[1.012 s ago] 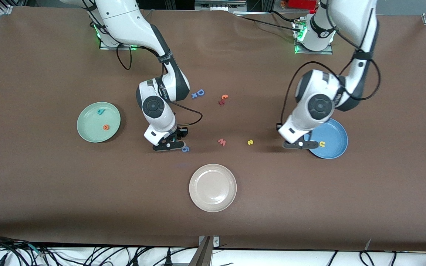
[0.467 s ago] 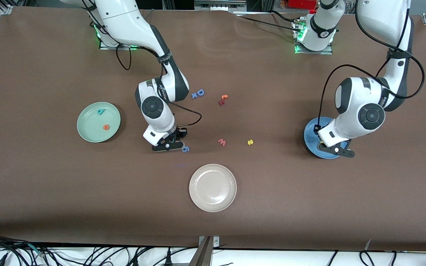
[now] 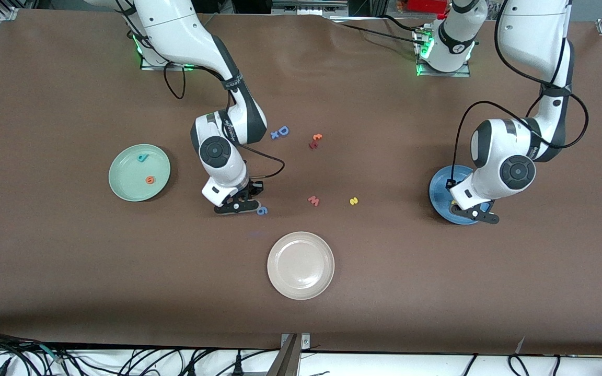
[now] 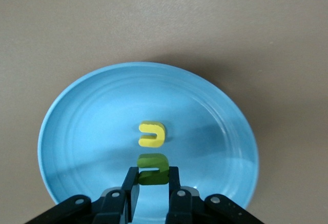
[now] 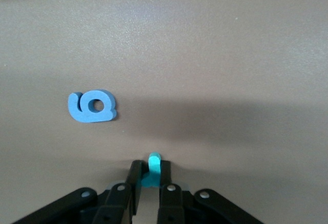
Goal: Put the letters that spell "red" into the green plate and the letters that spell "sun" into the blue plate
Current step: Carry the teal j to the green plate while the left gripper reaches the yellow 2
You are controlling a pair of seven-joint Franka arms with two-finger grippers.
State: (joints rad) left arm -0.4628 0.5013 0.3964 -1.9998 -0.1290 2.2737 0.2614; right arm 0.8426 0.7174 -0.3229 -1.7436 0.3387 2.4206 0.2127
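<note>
Over the blue plate (image 3: 439,192) (image 4: 82,131) my left gripper (image 3: 473,213) (image 4: 153,172) is shut on the green "u"/"n" letter (image 4: 154,160). The yellow "u"/"n" letter (image 4: 152,134) lies in that plate beside it. The yellow "s" (image 3: 353,200) lies on the table toward the middle. Low at the table, my right gripper (image 3: 238,204) (image 5: 151,166) is shut on the teal "r" (image 5: 153,160), beside a blue "6" (image 3: 262,210) (image 5: 92,107). The green plate (image 3: 123,183) holds the teal "d" (image 3: 142,157) and the orange "e" (image 3: 150,179).
A beige-white plate (image 3: 301,265) stands nearer the front camera, mid-table. A red "w" (image 3: 313,200) lies beside the yellow "s". Farther back lie a blue "D" (image 3: 283,130) with a small "x" (image 3: 275,134), and red-orange letters (image 3: 315,140).
The left arm swung from the blue plate's middle-of-table edge to over the plate, hiding the yellow letter in the front view. The right gripper closed on the teal "r" and barely moved.
</note>
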